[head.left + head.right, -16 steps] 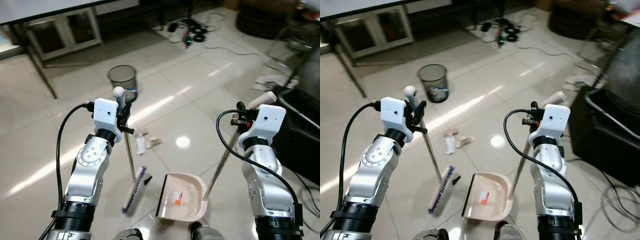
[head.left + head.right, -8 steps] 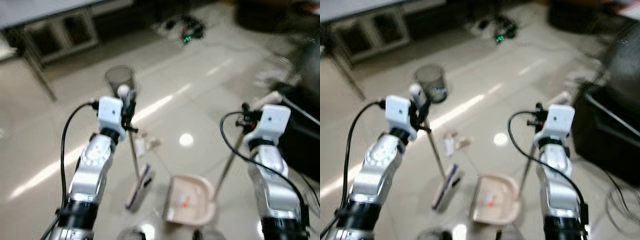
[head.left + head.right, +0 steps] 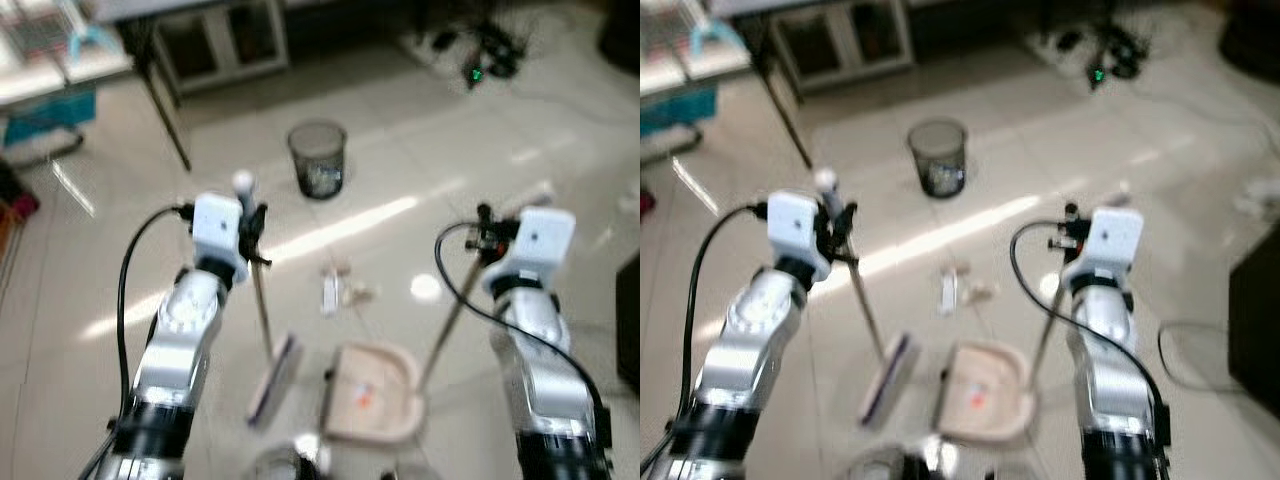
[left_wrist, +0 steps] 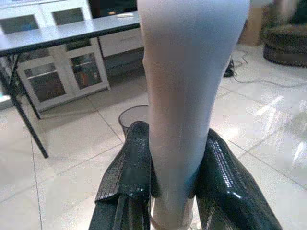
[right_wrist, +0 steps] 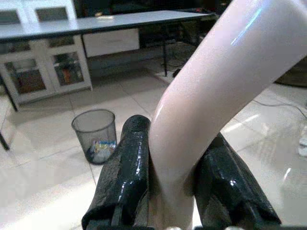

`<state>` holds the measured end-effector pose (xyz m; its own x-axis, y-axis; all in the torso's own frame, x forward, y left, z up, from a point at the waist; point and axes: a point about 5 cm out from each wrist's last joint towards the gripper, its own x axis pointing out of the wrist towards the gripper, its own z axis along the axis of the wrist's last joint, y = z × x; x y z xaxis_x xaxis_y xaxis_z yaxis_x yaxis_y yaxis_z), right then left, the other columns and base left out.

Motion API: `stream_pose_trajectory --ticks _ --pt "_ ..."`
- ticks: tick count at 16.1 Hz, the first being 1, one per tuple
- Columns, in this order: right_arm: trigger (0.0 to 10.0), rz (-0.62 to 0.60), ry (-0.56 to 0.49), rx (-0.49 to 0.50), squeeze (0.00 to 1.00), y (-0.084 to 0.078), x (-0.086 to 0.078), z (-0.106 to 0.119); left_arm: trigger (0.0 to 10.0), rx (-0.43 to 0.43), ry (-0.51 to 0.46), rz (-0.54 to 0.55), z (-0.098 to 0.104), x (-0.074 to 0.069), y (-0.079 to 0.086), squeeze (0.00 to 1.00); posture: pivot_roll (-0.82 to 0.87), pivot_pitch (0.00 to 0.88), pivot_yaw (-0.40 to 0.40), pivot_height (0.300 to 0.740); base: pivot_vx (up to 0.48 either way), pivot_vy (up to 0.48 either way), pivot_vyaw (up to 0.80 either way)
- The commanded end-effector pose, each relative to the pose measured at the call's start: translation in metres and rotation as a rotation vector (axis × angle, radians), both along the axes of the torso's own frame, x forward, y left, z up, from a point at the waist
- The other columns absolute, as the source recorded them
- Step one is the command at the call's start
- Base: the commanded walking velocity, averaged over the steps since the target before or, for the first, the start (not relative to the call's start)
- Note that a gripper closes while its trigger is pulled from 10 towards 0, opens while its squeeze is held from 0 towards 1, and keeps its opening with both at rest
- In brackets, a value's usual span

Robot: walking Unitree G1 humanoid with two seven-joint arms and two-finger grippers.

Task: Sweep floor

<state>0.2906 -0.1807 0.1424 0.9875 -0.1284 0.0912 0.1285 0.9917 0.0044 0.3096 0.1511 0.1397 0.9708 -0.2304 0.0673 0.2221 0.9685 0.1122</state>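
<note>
Both tools in hand, with the view shifted across the room. Our left gripper (image 4: 172, 191) is clamped on the white grip of the broom (image 3: 262, 310), whose brush head (image 3: 274, 379) rests on the tiled floor (image 3: 80, 300). Our right gripper (image 5: 175, 191) is closed round the pale curved handle of the dustpan (image 3: 372, 392), which sits on the floor just beside the brush head, a small orange scrap inside it. Compared with a second ago, the whole scene has slid sideways: the wire waste bin (image 3: 317, 159) and the table leg now stand nearer the centre, which we read as the camera turning, not the objects moving. The litter (image 3: 336, 290) lies ahead of the pan, unswept; we judge that the turn lines broom and pan up with it
</note>
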Motion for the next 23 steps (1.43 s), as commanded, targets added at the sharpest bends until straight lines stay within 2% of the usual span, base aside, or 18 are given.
stream_pose_trajectory --ticks 1,6,9,13,14,17,21,23 --pt "10.0 0.01 -0.032 0.017 0.0 0.005 -0.001 0.005 10.0 0.019 -0.034 0.024 0.006 0.001 0.005 0.0 0.0 0.133 0.077 0.74 0.0 0.0 0.0" --pt "10.0 -0.031 -0.062 -0.013 0.0 -0.002 -0.004 0.008 10.0 0.044 -0.026 0.005 0.003 0.002 0.0 0.0 0.0 0.135 0.082 0.74 0.0 0.0 0.0" --pt "10.0 -0.049 -0.088 -0.026 0.0 -0.004 -0.004 0.01 10.0 0.077 -0.022 0.005 0.0 0.008 -0.003 0.0 0.0 0.138 0.09 0.74 0.0 0.0 0.0" --pt "10.0 -0.087 -0.114 -0.039 0.0 -0.007 0.002 0.011 10.0 0.076 -0.028 0.017 0.001 0.02 -0.009 0.0 0.02 0.158 0.103 0.74 0.0 0.0 0.0" --pt "10.0 -0.097 -0.124 -0.04 0.0 -0.008 0.007 0.01 10.0 0.054 -0.029 0.035 0.001 0.026 -0.01 0.0 0.03 0.169 0.109 0.74 0.0 0.0 0.0" --pt "10.0 -0.109 -0.151 -0.061 0.0 -0.008 0.018 0.01 10.0 0.077 -0.058 0.047 0.002 0.036 -0.015 0.0 0.05 0.226 0.131 0.74 0.0 0.0 0.0" --pt "10.0 -0.083 -0.167 -0.177 0.0 -0.012 0.034 0.008 10.0 0.036 -0.12 0.027 0.011 0.047 -0.023 0.0 0.08 0.314 0.143 0.74 0.0 0.0 0.0" --pt "10.0 -0.068 -0.19 -0.212 0.0 -0.01 0.037 0.011 10.0 0.023 -0.151 0.004 0.014 0.047 -0.028 0.0 0.09 0.359 0.14 0.74 0.0 0.0 0.0"
